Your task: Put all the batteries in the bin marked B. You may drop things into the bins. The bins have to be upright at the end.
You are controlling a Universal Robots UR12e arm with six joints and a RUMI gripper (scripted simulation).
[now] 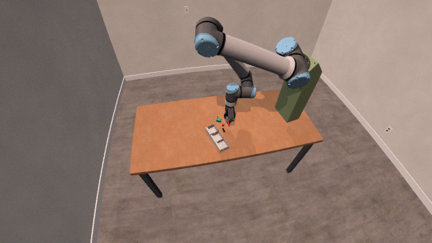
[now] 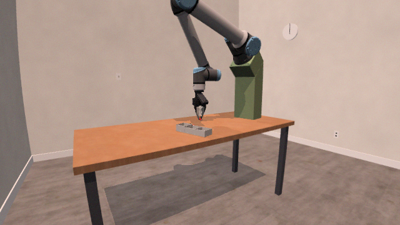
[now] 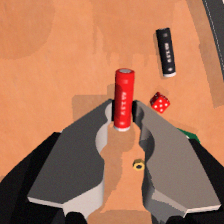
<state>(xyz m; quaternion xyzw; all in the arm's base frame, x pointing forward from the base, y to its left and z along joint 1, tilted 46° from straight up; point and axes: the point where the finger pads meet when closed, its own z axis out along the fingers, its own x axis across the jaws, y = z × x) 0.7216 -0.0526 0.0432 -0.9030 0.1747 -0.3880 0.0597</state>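
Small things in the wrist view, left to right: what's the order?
Red battery → brass nut → red die → black battery.

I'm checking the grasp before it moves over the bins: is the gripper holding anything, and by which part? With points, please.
Yes: the gripper [image 1: 229, 122] [image 2: 200, 119] [image 3: 123, 101] holds the red battery [image 3: 124, 90], pinched toward its white-rimmed end.

Bin markings too small to read.
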